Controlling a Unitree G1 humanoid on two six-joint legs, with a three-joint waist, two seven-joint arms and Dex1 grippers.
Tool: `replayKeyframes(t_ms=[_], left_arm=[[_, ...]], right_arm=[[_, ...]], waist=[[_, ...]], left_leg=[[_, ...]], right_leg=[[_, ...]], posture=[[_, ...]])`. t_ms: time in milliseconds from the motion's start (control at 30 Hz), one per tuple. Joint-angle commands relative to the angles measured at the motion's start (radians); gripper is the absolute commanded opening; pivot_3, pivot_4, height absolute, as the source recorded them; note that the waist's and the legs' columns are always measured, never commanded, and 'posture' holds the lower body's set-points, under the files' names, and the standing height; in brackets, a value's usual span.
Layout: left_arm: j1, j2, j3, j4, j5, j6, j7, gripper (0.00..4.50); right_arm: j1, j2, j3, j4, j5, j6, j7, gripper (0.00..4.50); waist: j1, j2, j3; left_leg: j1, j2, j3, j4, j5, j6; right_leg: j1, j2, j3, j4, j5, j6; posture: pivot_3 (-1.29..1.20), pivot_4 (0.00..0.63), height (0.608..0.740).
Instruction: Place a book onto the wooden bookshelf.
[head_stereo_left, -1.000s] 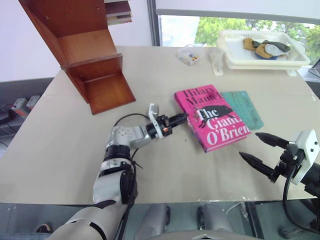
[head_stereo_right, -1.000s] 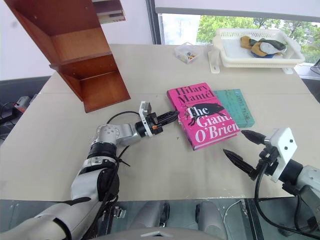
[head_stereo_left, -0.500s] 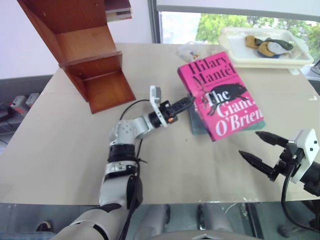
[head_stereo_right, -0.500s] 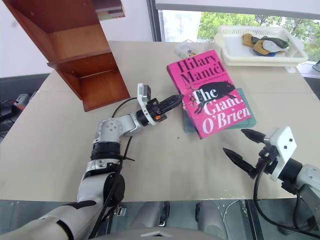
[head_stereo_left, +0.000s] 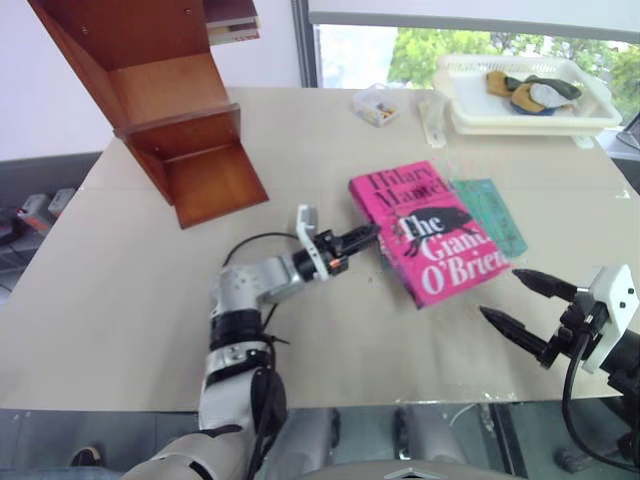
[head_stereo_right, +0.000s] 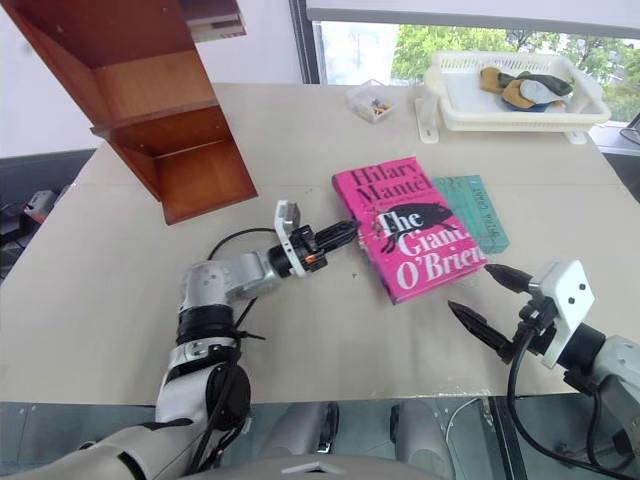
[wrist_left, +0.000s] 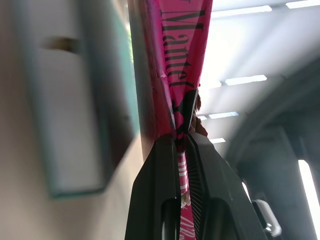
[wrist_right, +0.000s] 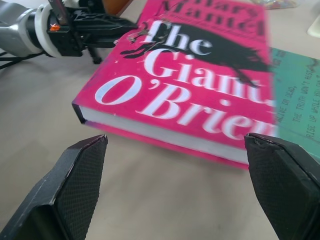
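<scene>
While the book is not yet shelved, the scene reads so:
Table (head_stereo_left: 120, 300): beige top carrying everything.
Bookshelf (head_stereo_left: 165, 110): reddish-brown wood at the far left, well apart from the books; its flat shelves are the goal.
Tray (head_stereo_left: 530, 95): white plastic, far right, holding oddments; no part in the job.
Book (head_stereo_right: 408, 228): bright pink hardback in the middle, held up off the table, its right edge partly over the teal book (head_stereo_right: 478, 210).
Left gripper (head_stereo_right: 338, 236): clenched on the pink cover's left edge, a thin pinch, holding it up.
Right gripper (head_stereo_right: 490, 305): fingers spread, holding nothing, near the book's near-right corner, seemingly ready to support it.
</scene>
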Motion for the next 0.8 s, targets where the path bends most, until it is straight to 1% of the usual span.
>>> replayKeyframes(t_ms=[33, 167, 233, 267, 300, 333, 433, 600, 800], left_arm=[[0.011, 0.018, 0.019, -0.023, -0.031, 0.015, 0.020, 0.04], [0.024, 0.033, 0.015, -0.022, -0.033, 0.031, 0.039, 0.04], [0.037, 0.031, -0.001, -0.016, -0.014, 0.016, 0.043, 0.82], [0.038, 0.028, -0.002, -0.010, -0.011, 0.015, 0.048, 1.07], [0.045, 0.025, -0.016, -0.010, 0.000, 0.008, 0.049, 1.64], [0.050, 0.022, -0.027, -0.009, 0.009, 0.004, 0.052, 1.99], [0.053, 0.017, -0.045, 0.000, 0.015, -0.007, 0.041, 3.31], [0.032, 0.015, -0.084, 0.056, 0.047, -0.059, -0.004, 3.31], [-0.037, -0.007, -0.125, 0.165, 0.094, -0.135, -0.074, 3.31]], right_arm=[[-0.003, -0.003, -0.032, -0.025, 0.011, -0.024, 0.005, 4.50], [-0.014, -0.012, -0.031, -0.013, 0.014, -0.025, 0.011, 4.50], [-0.019, -0.012, -0.023, -0.009, 0.011, -0.026, 0.013, 4.50], [-0.021, -0.013, -0.020, -0.008, 0.010, -0.025, 0.013, 4.50], [-0.024, -0.012, -0.018, -0.008, 0.010, -0.025, 0.012, 4.50], [-0.025, -0.012, -0.018, -0.007, 0.011, -0.025, 0.012, 4.50], [-0.025, -0.009, -0.017, -0.007, 0.010, -0.025, 0.013, 4.50], [-0.022, -0.005, -0.017, -0.010, 0.008, -0.028, 0.010, 4.50], [-0.020, -0.003, -0.019, -0.011, 0.006, -0.030, 0.007, 4.50]], waist=[[0.000, 0.000, 0.000], [0.000, 0.000, 0.000], [0.000, 0.000, 0.000], [0.000, 0.000, 0.000], [0.000, 0.000, 0.000], [0.000, 0.000, 0.000], [0.000, 0.001, -0.001], [0.003, 0.001, -0.001], [0.012, 0.002, -0.001]], left_leg=[[0.000, 0.000, 0.000, 0.000, 0.000, 0.000], [0.000, -0.001, 0.000, 0.002, 0.000, 0.000], [0.000, -0.001, 0.000, 0.002, 0.000, 0.000], [0.000, -0.001, 0.000, 0.002, 0.000, 0.000], [0.000, -0.001, 0.000, 0.002, 0.000, 0.000], [0.000, -0.001, 0.000, 0.002, 0.000, 0.000], [0.000, -0.001, 0.000, 0.002, 0.000, 0.000], [0.001, -0.001, 0.000, 0.002, 0.000, 0.000], [0.002, -0.002, 0.000, 0.003, -0.001, 0.001]], right_leg=[[0.000, 0.000, 0.000, 0.000, 0.000, 0.000], [0.001, 0.000, 0.000, 0.000, 0.000, 0.000], [0.001, 0.000, 0.000, 0.000, 0.000, 0.000], [0.001, 0.000, 0.000, 0.000, 0.000, 0.000], [0.001, 0.000, 0.000, 0.000, 0.000, 0.000], [0.001, 0.000, 0.000, 0.000, 0.000, 0.000], [0.001, 0.000, 0.000, 0.000, 0.000, 0.000], [0.002, -0.001, 0.000, 0.000, 0.000, 0.000], [0.004, 0.000, -0.001, 0.000, 0.000, 0.000]], posture=[[0.00, 0.150, 0.740], [0.00, 0.150, 0.740], [0.00, 0.150, 0.740], [0.00, 0.150, 0.740], [0.00, 0.150, 0.740], [0.00, 0.150, 0.740], [0.00, 0.150, 0.740], [0.00, 0.150, 0.740], [0.00, 0.150, 0.740]])
